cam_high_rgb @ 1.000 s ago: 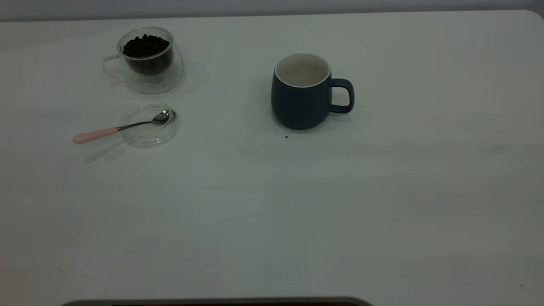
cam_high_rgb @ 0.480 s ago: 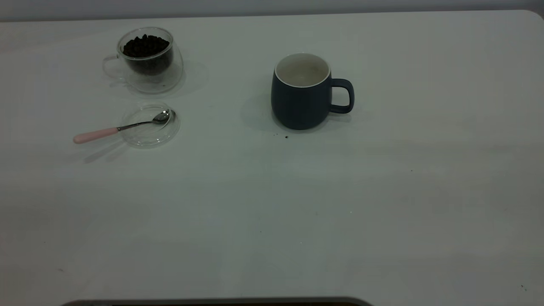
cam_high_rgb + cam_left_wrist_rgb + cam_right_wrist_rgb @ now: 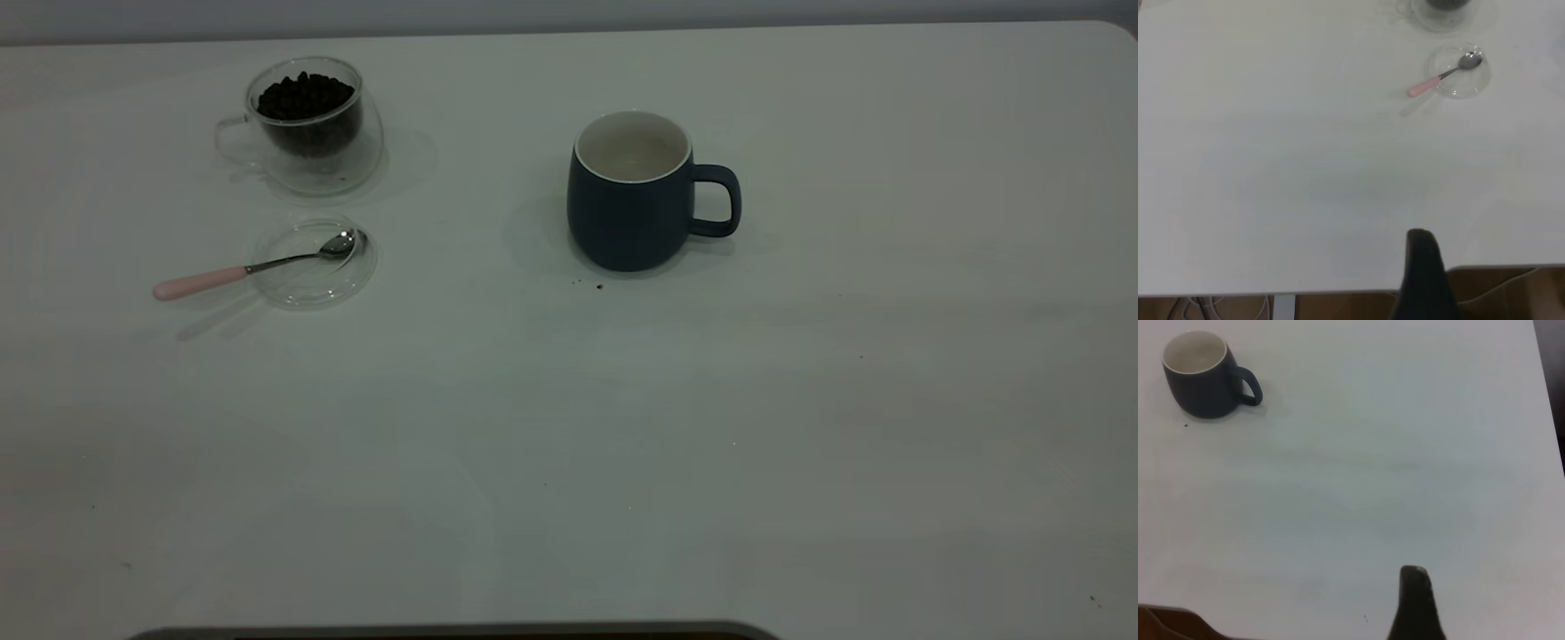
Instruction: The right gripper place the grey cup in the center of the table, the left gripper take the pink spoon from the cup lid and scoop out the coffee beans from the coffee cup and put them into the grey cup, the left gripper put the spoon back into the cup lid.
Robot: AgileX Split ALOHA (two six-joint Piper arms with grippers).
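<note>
Exterior view: the white worktop (image 3: 569,418) fills nearly the whole picture, with its far edge running along the top and a rounded corner at the far right. The grey cup (image 3: 633,191) stands upright near the middle toward the far edge, mouth open, handle pointing to the view's right, with a few dark specks (image 3: 594,285) just in front of its base. At the far left the coffee cup (image 3: 307,124) stands upright, holding the coffee beans (image 3: 305,96). Just in front of it lies the cup lid (image 3: 314,262), with the pink spoon (image 3: 253,267) resting bowl-in-lid and its handle reaching out over the rim to the left. A wide bare stretch of worktop lies in front of all these things and to the right of the grey cup. Neither arm shows here.

Left wrist view: the left gripper (image 3: 1423,277) hangs over the worktop's near edge, well apart from the pink spoon (image 3: 1441,75) and cup lid (image 3: 1459,71); I cannot tell whether it is open or closed.

Right wrist view: the right gripper (image 3: 1417,603) sits near the worktop's edge, well apart from the grey cup (image 3: 1203,375); again only one dark finger shows, so I cannot tell its state.
</note>
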